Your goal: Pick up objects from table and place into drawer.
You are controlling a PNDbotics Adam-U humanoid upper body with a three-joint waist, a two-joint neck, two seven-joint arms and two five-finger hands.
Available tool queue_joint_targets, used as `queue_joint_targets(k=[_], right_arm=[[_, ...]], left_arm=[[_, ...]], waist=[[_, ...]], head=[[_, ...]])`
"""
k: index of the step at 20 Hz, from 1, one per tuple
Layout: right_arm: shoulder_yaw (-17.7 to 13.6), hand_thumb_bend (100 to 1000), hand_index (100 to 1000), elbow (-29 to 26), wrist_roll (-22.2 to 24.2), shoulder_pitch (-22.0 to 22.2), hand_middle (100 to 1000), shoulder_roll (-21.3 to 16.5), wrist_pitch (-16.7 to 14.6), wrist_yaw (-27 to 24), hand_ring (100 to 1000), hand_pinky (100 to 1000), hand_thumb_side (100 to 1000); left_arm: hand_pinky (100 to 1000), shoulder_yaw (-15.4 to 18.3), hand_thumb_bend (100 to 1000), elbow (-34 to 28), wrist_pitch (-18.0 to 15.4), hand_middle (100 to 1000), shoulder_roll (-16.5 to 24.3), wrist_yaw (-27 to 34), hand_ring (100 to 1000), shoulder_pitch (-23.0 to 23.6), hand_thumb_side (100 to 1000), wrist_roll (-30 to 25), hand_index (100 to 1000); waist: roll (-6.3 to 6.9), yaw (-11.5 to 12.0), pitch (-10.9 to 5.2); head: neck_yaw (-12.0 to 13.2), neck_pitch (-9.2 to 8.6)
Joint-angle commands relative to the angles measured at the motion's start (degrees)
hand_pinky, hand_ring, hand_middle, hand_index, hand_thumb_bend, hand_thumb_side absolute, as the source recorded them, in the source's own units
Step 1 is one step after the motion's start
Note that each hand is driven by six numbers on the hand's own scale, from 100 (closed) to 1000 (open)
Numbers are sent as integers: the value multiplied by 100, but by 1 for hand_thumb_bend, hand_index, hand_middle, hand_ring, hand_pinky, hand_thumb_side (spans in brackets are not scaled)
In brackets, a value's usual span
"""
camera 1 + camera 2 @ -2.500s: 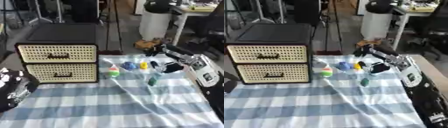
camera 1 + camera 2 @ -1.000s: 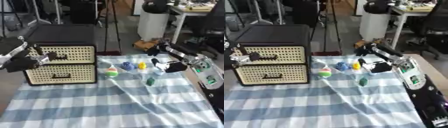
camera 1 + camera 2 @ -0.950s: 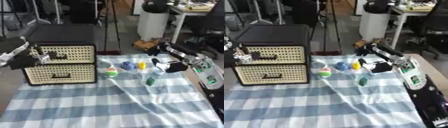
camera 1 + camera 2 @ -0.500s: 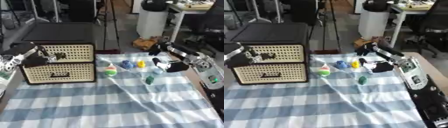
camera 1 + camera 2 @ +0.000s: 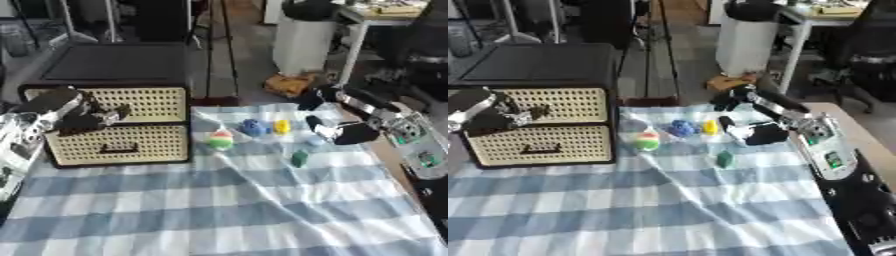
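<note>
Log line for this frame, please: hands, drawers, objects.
left hand at upper drawer front | right hand hovering by toys, holding nothing | drawers closed | small objects on checked cloth

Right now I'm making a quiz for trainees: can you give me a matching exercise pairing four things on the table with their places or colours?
Things:
1. left hand
2. right hand
3. small green object
4. small yellow object

Descriptions:
A. between the blue object and the right hand
B. at the upper drawer front
C. nearest the viewer of the small objects
D. hovering beside the small objects

Pairs: 1-B, 2-D, 3-C, 4-A
</note>
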Motion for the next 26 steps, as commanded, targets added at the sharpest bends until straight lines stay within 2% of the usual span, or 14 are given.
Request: queue_joint_targets(k=[1, 8, 17, 26], right_arm=[[-15, 100, 831, -113, 16, -137, 672, -91, -15, -42, 735, 710, 401], [-13, 100, 831, -102, 20, -137, 672, -91, -19, -34, 735, 711, 400], [0, 100, 830, -100, 56, -151, 672, -54, -21, -37, 735, 711, 403], [1, 100, 830, -134, 90, -226, 670, -35, -18, -48, 735, 711, 415]], left_arm=[[124, 6, 502, -59, 12, 100, 45, -51, 100, -190, 1000, 136, 721], [134, -3, 506, -186, 34, 100, 64, -179, 100, -215, 1000, 295, 744], [142, -68, 519, -128, -2, 100, -29, -310, 100, -196, 1000, 234, 754], [146, -44, 519, -2, 29, 100, -93, -408, 100, -213, 1000, 258, 773]], waist=[[5, -12, -57], [13, -29, -66], [28, -80, -58], [58, -197, 83]], head=[[9, 2], [15, 10], [17, 8], [17, -62]])
